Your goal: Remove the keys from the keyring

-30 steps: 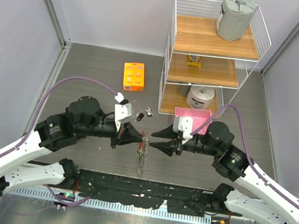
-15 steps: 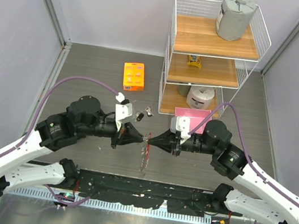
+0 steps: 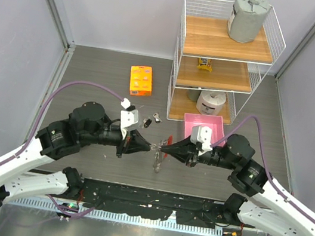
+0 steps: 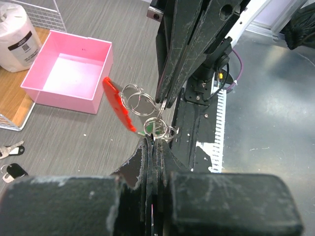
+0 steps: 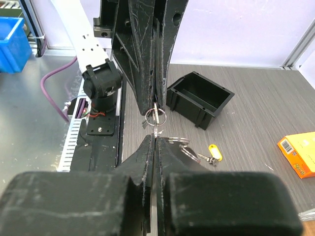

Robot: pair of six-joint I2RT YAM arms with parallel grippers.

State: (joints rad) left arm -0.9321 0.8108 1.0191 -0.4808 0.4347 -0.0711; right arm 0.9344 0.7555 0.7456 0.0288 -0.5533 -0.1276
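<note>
The keyring (image 3: 157, 148) hangs above the table between my two gripper tips. Its red fob (image 3: 169, 139) sticks up and small keys (image 3: 154, 163) dangle below. My left gripper (image 3: 151, 147) is shut on a thin silvery part of the bunch (image 4: 156, 129), next to a green tag. My right gripper (image 3: 164, 149) is shut on the other end (image 5: 155, 129). Whether that part is ring or key, I cannot tell. Linked rings (image 4: 138, 101) and the fob (image 4: 118, 104) hang to one side. More rings (image 5: 183, 142) lie against my right finger.
Loose keys (image 3: 156, 117) lie behind the grippers, with an orange box (image 3: 141, 80) further back. A pink tray (image 3: 203, 126) sits before a wire shelf (image 3: 221, 62). A yellow-tagged key (image 5: 213, 152) and a black bin (image 5: 199, 98) are on the table.
My right gripper closed in on the keyring hanging from my left gripper and shut on it. The meeting point then shifted slightly right, and the red fob swung up.
</note>
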